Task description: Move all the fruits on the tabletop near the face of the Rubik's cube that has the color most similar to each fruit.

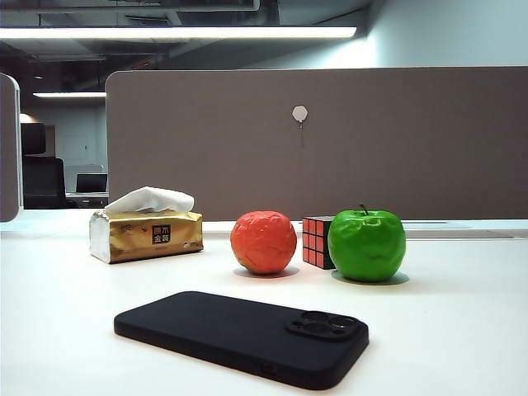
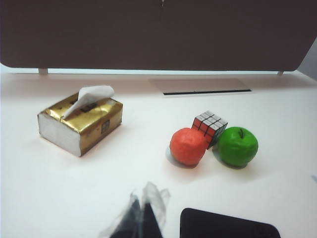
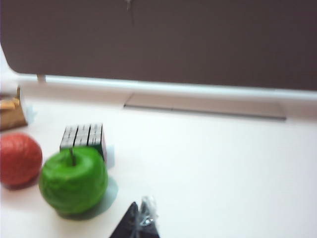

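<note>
Fruit counts two: one green apple (image 1: 366,245) and one orange-red fruit (image 1: 263,242), flanking one Rubik's cube (image 1: 317,241) on the white table (image 1: 66,313), the red fruit just beside its red face. One gold tissue box (image 1: 147,234) sits to the left, one black phone (image 1: 247,334) nearer the camera. The left gripper (image 2: 143,215) hangs above the table, well short of the fruits; its jaws are closed. The right gripper (image 3: 139,223), jaws closed and empty, is near the apple. A grey partition (image 1: 330,140) backs the table.
</note>
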Robot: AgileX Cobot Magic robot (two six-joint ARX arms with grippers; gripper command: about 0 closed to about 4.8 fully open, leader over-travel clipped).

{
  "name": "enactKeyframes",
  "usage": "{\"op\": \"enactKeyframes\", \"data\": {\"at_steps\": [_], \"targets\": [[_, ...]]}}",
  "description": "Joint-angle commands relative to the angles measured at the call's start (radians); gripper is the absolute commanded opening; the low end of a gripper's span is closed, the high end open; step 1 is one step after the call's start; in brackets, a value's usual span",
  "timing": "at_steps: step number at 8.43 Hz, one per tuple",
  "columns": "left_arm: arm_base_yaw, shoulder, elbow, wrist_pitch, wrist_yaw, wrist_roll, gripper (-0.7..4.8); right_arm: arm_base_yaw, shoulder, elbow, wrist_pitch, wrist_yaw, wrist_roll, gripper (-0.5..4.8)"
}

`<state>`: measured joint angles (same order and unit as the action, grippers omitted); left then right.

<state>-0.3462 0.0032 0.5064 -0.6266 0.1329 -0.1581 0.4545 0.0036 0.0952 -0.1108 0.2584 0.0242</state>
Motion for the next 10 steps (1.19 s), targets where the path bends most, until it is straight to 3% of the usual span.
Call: {"op": "enactKeyframes", "data": {"at_steps": [1,2,3,4,6,7,8,10], "targets": [[-0.001,0.001,-0.158,0.141,0.028,-0.047,-0.05,0.0,-0.002,-0.09,0.156,0.01,0.043,-0.01],[-0.001,0.001,-0.266,0.302,0.018,-0.161,-0.05,0.0,-0.002,-0.09,0.157,0.02,0.02,-0.01],[-0.001,0.001,-0.315,0.338,0.018,-0.164,-0.05,0.0,-0.002,-0.09,0.153,0.019,0.021,-0.01],[-0.001,0.001,-0.358,0.353,0.021,-0.125,-0.05,0.0,-0.002,-0.09,0.152,0.02,0.021,-0.01],[-0.002,0.005,-0.477,0.408,0.101,0.198,-0.05,0.0,-0.002,-0.09,0.121,0.021,0.02,-0.01],[-0.002,0.004,-0.483,0.425,0.061,0.212,-0.05,0.0,-0.002,-0.09,0.122,0.036,0.02,-0.01],[-0.002,0.004,-0.495,0.447,-0.061,0.233,-0.05,0.0,-0.002,-0.09,0.132,0.117,0.02,-0.01],[-0.001,0.004,-0.496,0.441,-0.114,0.237,-0.05,-0.005,-0.002,-0.09,0.156,0.155,0.008,-0.01]]}}
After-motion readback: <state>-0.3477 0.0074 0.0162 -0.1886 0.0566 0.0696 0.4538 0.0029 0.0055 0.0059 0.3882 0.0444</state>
